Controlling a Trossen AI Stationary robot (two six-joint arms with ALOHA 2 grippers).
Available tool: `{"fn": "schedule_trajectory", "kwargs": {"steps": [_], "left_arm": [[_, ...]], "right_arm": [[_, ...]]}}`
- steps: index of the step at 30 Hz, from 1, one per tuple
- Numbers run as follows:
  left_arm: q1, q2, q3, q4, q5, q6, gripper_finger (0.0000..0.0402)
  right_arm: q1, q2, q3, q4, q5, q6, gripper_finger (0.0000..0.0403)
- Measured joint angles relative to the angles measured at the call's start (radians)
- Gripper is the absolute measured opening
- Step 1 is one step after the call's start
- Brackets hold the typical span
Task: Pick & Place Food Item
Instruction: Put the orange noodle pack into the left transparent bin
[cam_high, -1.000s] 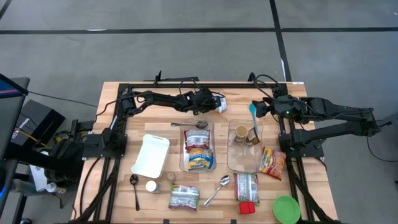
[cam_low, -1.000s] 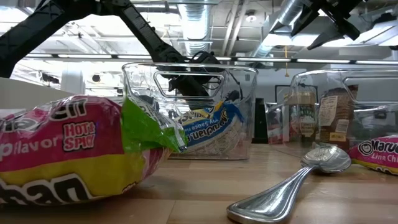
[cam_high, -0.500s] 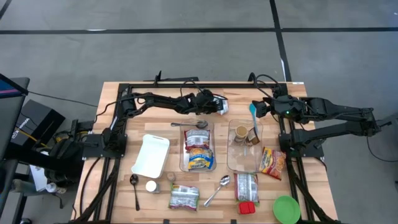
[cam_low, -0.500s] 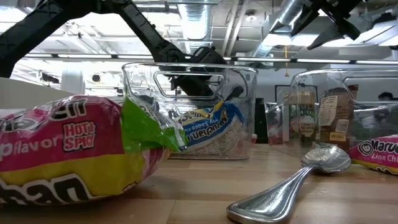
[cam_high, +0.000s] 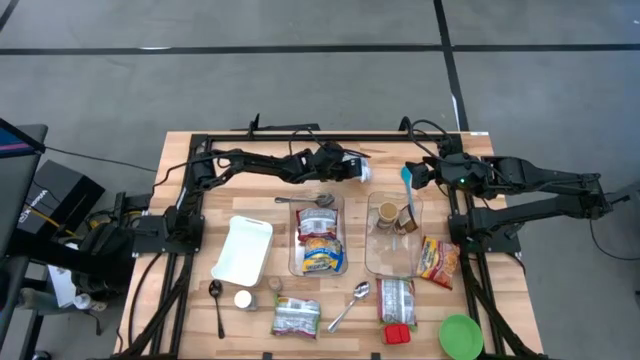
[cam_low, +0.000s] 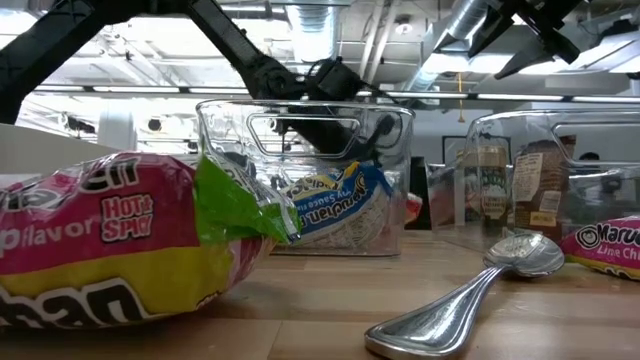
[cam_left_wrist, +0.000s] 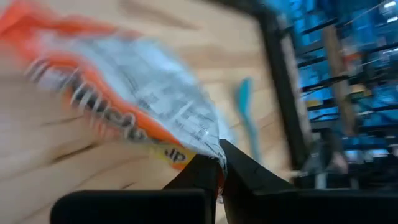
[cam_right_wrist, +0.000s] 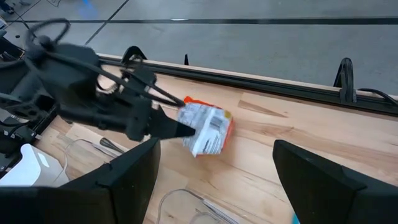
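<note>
Left gripper (cam_high: 352, 168): you had it pinched fully closed on the edge of the orange-and-white crinkled foil snack packet (cam_high: 362, 170), just above centre of the high view. A second earlier the fingers were partly apart; they snapped together on the wrapper's seam.

Snack packet: in the right wrist view it hung off the tips of your left gripper (cam_right_wrist: 180, 129), the snack packet (cam_right_wrist: 208, 127) tilted over the pale wooden table (cam_right_wrist: 261, 155). The left wrist view showed the packet (cam_left_wrist: 137, 106) caught at one corner only. I could not tell whether it was lifted clear or dragging on the wood.

What changed: the packet drifted toward the right of the high view over the last second, carried with the arm. That reads as pick done, transport begun.

Right gripper (cam_high: 405, 176): its fingers stood wide apart, nothing in them, parked at upper right of centre above the right clear plastic bin (cam_high: 392, 236).

Likely target: the left clear plastic bin (cam_high: 320, 235), already holding noodle packets, sat just below your packet; the right bin lay beside it. Which one you meant, I could not tell.

Risk: a corner pinch on slick foil could slip, so a smooth carry looked wise.
</note>
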Motion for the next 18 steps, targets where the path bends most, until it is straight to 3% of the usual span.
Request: {"fn": "schedule_trajectory", "kwargs": {"steps": [14, 18], "left_arm": [[-0.006, -0.198, 0.0, 0.007, 0.002, 0.163, 0.0002], [-0.007, -0.293, 0.0, 0.015, 0.082, 0.269, 0.0002]], "right_arm": [[0.0, 0.0, 0.0, -0.002, 0.0, 0.0, 0.0304], [0.0, 0.0, 0.0, -0.002, 0.0, -0.001, 0.0304]]}}
